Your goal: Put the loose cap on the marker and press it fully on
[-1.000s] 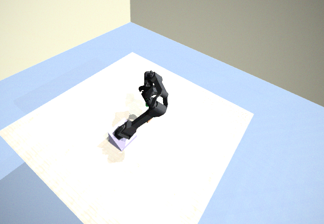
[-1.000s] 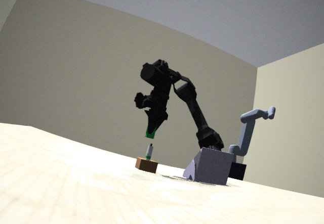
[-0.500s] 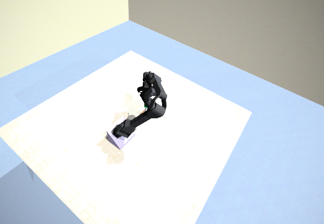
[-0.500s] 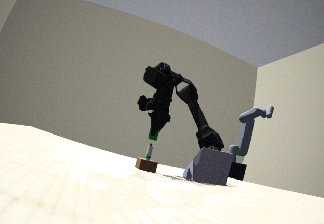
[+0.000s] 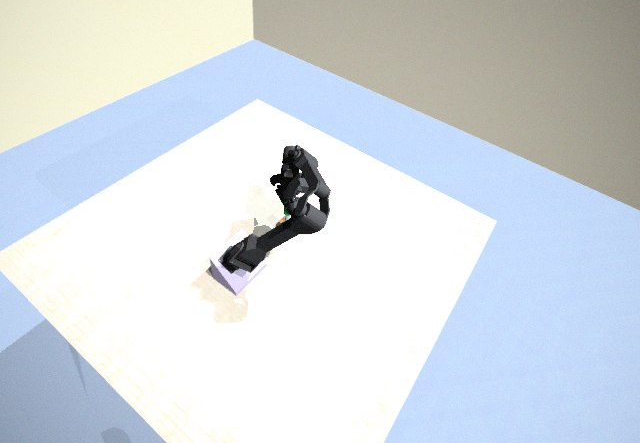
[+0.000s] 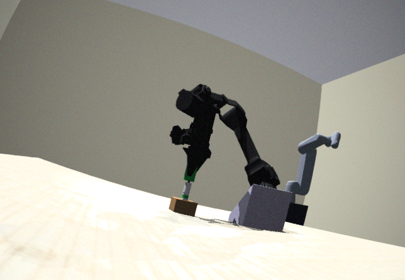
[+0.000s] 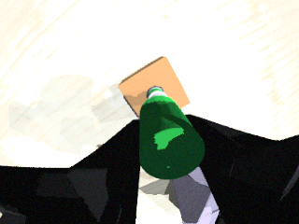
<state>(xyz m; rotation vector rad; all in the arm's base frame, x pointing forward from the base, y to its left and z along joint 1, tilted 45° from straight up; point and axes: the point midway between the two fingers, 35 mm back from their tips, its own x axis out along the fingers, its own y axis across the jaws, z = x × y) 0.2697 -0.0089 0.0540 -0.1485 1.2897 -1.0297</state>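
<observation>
From the top view, the black arm (image 5: 289, 221) rises from its lilac base block (image 5: 238, 277) on the desk (image 5: 361, 298), folds at the elbow and doubles back over itself, hiding most of what lies under it. In the exterior view the forearm points straight down, and the tool (image 6: 190, 176) is clamped on the green cap (image 6: 190, 175), whose lower end meets the tip of the grey marker (image 6: 186, 190) standing upright in the brown holder block (image 6: 183, 205). The wrist view looks down the cap (image 7: 170, 138) onto the block (image 7: 156, 88) directly below.
</observation>
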